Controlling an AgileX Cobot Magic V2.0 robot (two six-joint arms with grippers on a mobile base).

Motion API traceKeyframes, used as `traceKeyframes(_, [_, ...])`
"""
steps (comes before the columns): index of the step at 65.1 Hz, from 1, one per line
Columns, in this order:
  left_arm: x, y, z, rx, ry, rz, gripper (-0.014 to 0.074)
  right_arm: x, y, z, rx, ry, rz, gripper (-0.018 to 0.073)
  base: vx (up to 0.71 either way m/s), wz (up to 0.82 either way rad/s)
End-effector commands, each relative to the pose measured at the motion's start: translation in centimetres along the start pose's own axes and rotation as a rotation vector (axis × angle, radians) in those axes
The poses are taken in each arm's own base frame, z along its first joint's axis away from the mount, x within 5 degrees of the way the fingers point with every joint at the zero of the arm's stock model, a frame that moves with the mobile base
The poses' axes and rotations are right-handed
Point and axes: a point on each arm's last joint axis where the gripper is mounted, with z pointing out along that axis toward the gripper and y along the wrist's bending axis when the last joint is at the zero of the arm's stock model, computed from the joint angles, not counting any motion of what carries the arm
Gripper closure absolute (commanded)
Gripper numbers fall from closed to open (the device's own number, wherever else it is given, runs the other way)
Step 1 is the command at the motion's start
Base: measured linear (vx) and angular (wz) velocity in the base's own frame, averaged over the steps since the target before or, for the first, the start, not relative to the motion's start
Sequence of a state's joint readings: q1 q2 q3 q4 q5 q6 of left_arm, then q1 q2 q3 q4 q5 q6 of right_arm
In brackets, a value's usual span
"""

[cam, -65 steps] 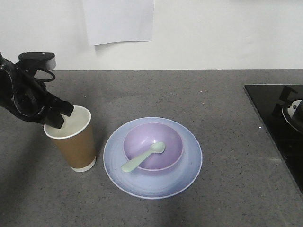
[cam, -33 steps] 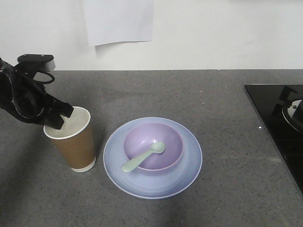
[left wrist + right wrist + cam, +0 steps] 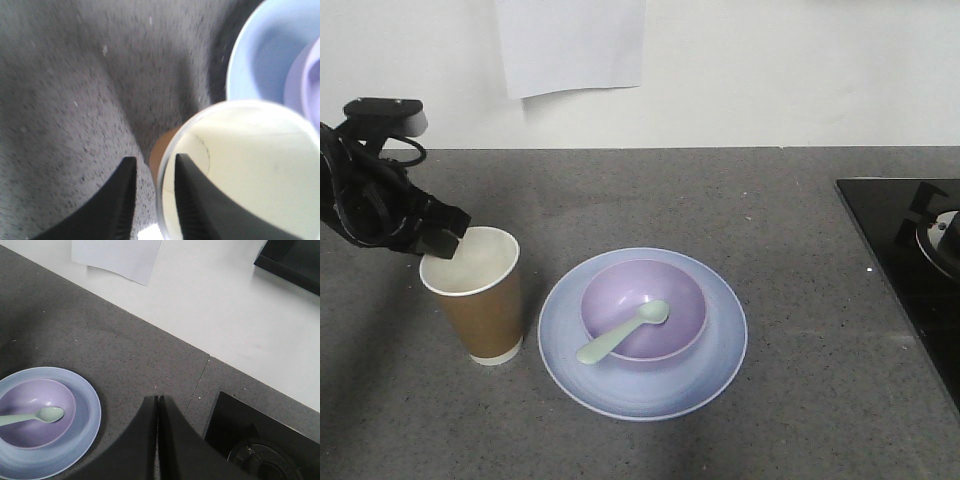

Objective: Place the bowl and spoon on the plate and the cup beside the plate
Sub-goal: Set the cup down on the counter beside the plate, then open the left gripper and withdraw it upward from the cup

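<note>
Claw: my left claw is hovering slightly spread, straddling the cup rim.
Cup: standing below me, just beside the plate.
Advice: I'm lifting straight, avoiding tipping.

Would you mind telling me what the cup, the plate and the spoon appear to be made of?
The cup looks like paper: matte brown wall, white inside, thin rolled rim. The plate seems to be plastic or melamine, though glazed ceramic cannot be ruled out: smooth, evenly pale blue with a soft sheen. The spoon is probably moulded plastic: uniform pale mint, opaque, with rounded edges.
</note>
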State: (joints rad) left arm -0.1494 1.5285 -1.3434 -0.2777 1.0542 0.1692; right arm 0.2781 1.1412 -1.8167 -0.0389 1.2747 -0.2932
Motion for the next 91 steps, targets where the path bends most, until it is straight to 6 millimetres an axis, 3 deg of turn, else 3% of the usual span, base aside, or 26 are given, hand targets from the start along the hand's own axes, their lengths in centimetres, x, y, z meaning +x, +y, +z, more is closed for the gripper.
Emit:
traceKeyframes(1, [-0.6, -1.0, -3.9, 0.004, -0.190, 0.019, 0.0358, -0.8, -0.4, -0.9, 0.037, -0.095, -0.001, 0.0564, 0.00, 0.00])
traceKeyframes(16, [0.4, -1.7, -8.8, -0.059, -0.365, 0.076, 0.0355, -2.0, -0.6, -1.0, 0.060, -0.222, 0.030, 0.0564, 0.00, 0.00])
traceKeyframes(23, [1.4, -1.9, -11.0, -0.107, -0.422, 0.111, 0.0355, -1.7, -0.5, -0.1, 0.072, -0.284, 0.049, 0.0564, 0.00, 0.00])
traceKeyframes(29, [2.3, -2.1, -12.6, -0.135, -0.472, 0.130, 0.0355, -0.1, 0.1, 1.4, 0.076, -0.316, 0.068, 0.0564, 0.00, 0.00])
traceKeyframes(38, [4.3, -2.4, -13.9, -0.142, -0.570, 0.132, 0.0356, 4.9, 1.8, 4.0, 0.079, -0.355, 0.085, 0.0564, 0.00, 0.00])
traceKeyframes(45, [6.6, -2.3, -13.4, -0.145, -0.639, 0.124, 0.0377, 9.7, 3.4, 5.5, 0.077, -0.367, 0.093, 0.0564, 0.00, 0.00])
traceKeyframes(57, [12.7, -1.2, -9.5, -0.169, -0.716, 0.105, 0.0470, 18.5, 6.4, 8.1, 0.037, -0.274, 0.160, 0.0564, 0.00, 0.00])
traceKeyframes(64, [15.9, -0.8, -7.8, -0.182, -0.765, 0.099, 0.0525, 21.6, 7.4, 8.8, 0.028, -0.274, 0.208, 0.0564, 0.00, 0.00])
traceKeyframes(74, [18.2, -0.7, -7.8, -0.195, -0.900, 0.105, 0.0582, 23.2, 8.0, 9.3, 0.035, -0.346, 0.226, 0.0564, 0.00, 0.00])
traceKeyframes(91, [18.5, -0.8, -8.9, -0.202, -0.997, 0.114, 0.0604, 22.6, 7.8, 9.7, 0.060, -0.448, 0.182, 0.0564, 0.00, 0.00])
